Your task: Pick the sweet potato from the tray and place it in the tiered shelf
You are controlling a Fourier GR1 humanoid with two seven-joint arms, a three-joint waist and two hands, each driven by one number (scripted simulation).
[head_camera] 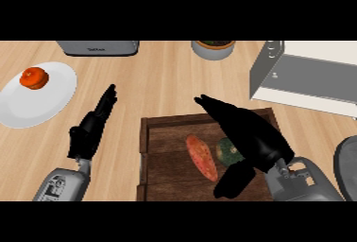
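**Sweet potato still in the tray, right hand spread over it**

The sweet potato (201,158) lay lengthwise in the dark wooden tray (162,124), near its middle, untouched as far as I could see. Just beside it, on the right, sat a green, rounded vegetable (227,151), partly hidden under the robot's palm. The right hand (245,132) hung over that side of the tray with its fingers stretched out long toward the far rim and the thumb hanging down near the potato's lower end; it was open and held nothing.

The risk, to my eye, was the neighbour. The two vegetables were so close that fingers closing from the right could catch the green one instead, or take both, or nudge the potato so it rolled toward the tray's left wall. The potato is long and tapering, so a pinch near one end might let it swing.

The tiered shelf (300,78), grey and white, stood at the far right of the desk (160,75), well apart from the tray; I could see nothing in it.

The left hand (94,125) rested open on the desk left of the tray. Beyond it a white plate (42,101) carried a tomato (34,77).
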